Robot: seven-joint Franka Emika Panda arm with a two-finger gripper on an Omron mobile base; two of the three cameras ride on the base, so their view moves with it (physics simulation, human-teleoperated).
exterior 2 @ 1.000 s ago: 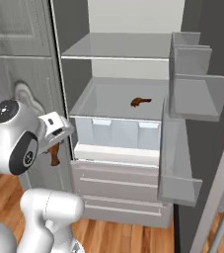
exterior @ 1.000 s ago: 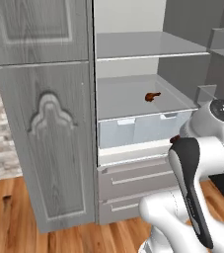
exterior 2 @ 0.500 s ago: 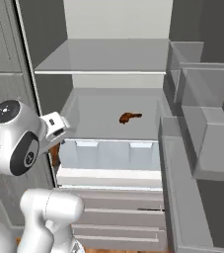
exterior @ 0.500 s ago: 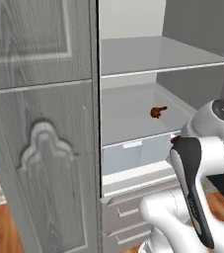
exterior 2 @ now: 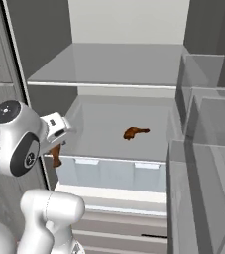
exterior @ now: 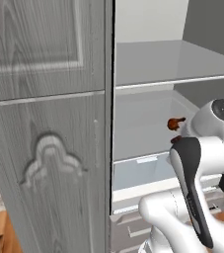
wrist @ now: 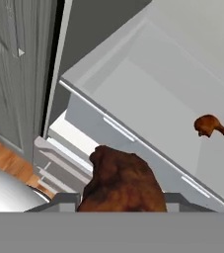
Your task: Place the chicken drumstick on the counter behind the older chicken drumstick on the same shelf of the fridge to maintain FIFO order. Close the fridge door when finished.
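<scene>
One drumstick (wrist: 121,185) sits clenched in the claw (exterior 2: 56,151) just outside the shelf (exterior 2: 104,131), so the arm should carry it past the older drumstick (exterior 2: 135,132) and release behind.

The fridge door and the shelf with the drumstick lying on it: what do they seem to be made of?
The fridge door looks like smooth grey plastic or metal, with clear plastic bins. The shelf under the older chicken drumstick looks like smooth pale-grey plastic or coated panel, matte, with a lighter front edge; which of these, the render leaves open.
</scene>
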